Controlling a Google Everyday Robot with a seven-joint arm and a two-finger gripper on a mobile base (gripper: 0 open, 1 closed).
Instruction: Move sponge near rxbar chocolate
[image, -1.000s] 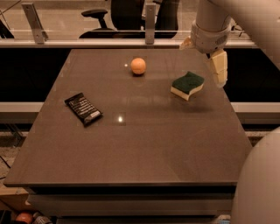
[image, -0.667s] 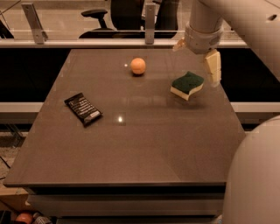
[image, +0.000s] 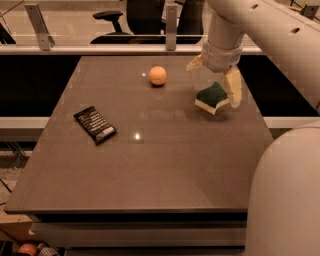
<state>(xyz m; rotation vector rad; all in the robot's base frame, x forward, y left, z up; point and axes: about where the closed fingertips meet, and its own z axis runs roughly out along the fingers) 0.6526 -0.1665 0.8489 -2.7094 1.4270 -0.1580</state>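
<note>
The sponge (image: 212, 97), dark green on top with a pale yellow base, lies on the right part of the dark table (image: 150, 165). My gripper (image: 214, 77) hangs right over it with its fingers spread. One pale finger (image: 233, 86) stands at the sponge's right side and the other (image: 194, 63) is up at its far left. The fingers straddle the sponge and are not closed on it. The rxbar chocolate (image: 95, 124), a black wrapper with white lettering, lies on the left part of the table, far from the sponge.
A round orange fruit (image: 158, 75) sits near the table's far edge, left of the gripper. A rail with metal posts (image: 171, 20) and office chairs stand behind the table. My own white arm and body (image: 285, 190) fill the right side.
The gripper has moved left and down, from beside the sponge's right edge to over the sponge, so its fingers now straddle it. The sponge, bar and fruit have not moved.
</note>
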